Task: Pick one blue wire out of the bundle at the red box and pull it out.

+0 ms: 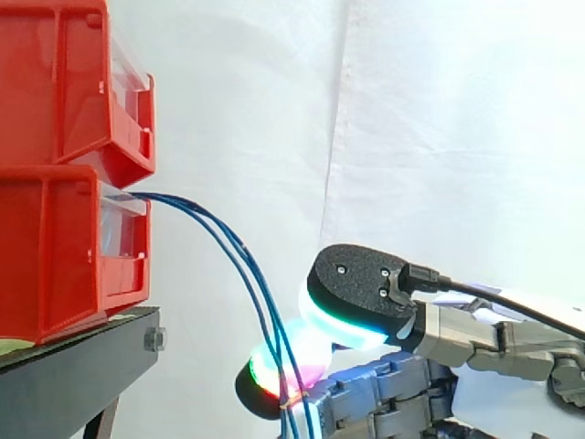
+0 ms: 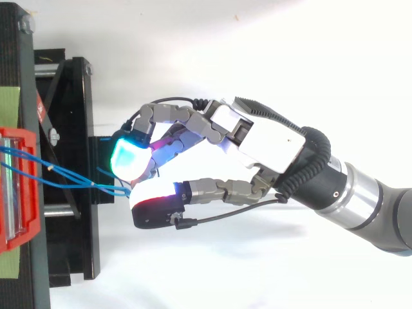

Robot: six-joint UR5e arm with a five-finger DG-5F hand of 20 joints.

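Backdrop: white curtain (image 1: 439,110), creased, plain. Side view, item one: two red bins stacked at the left, upper bin (image 1: 64,82) over lower bin (image 1: 55,247), both carried on a black stand (image 1: 64,384). Item two: blue wires (image 1: 239,261), a thin bundle leaving the front lip of the lower bin, arcing out and down to the right, and running off the bottom edge. Item three: the hand (image 1: 475,334), entering from the right, low in the frame, fingers curled. I log one black-backed pad (image 1: 352,283) glowing cyan and green above, and a second pad (image 1: 274,370) glowing green and magenta below it; the wires cross the face of that lower pad. Top view, item one: the stand (image 2: 71,193) along the left edge, with the red bin's rim (image 2: 29,193) beside it. Item two: the same wires (image 2: 64,172), leaving the bin, drawing together over the stand and ending at the fingertips. Item three: the hand (image 2: 270,145) on its arm (image 2: 360,199), reaching in from the right, its cyan pad (image 2: 129,158) and white pad (image 2: 151,196) closed narrow against each other with the wires coming up to their tips. I cannot tell whether that is a pinch on the bundle, or how many strands, if any, are caught.
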